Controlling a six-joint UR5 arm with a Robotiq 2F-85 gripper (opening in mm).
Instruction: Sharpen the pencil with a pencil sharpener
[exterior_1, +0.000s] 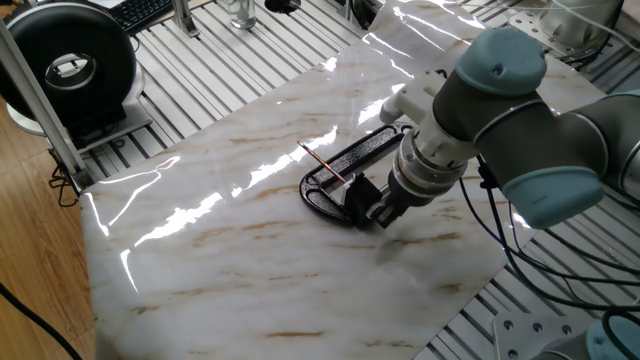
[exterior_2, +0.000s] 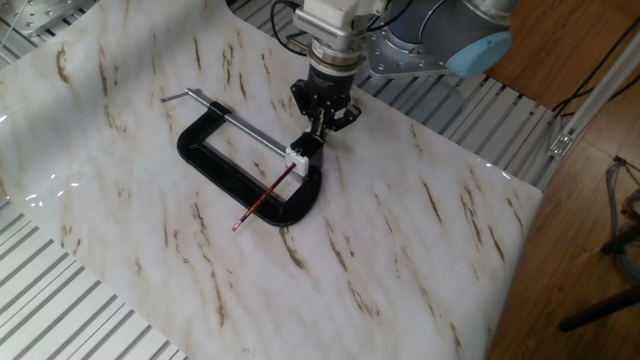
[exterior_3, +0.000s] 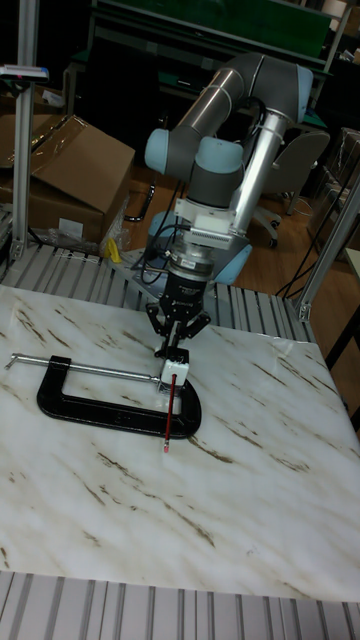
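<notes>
Pencil (exterior_2: 266, 197) sticks out of the pencil sharpener (exterior_2: 300, 153) on the clamp (exterior_2: 215, 166); pincer (exterior_2: 324, 113) nearly closed at the sharpener's back.

1. A marble-patterned board (exterior_1: 250, 250) lies on a ribbed metal table (exterior_1: 230, 70); bright glare streaks its glossy surface.
2. A wooden floor (exterior_1: 30, 260) shows beside the table, with a black cable lying across it.
3. A round black device (exterior_1: 70, 65) stands near the table's edge, and a keyboard (exterior_1: 140, 10) lies behind it.
4. In the tall fixed view, an open cardboard box (exterior_3: 65, 175) sits on the floor at the left, in front of dark shelving (exterior_3: 150, 40).
5. An upright aluminium post (exterior_3: 22, 120) rises at the table's far left corner.
</notes>
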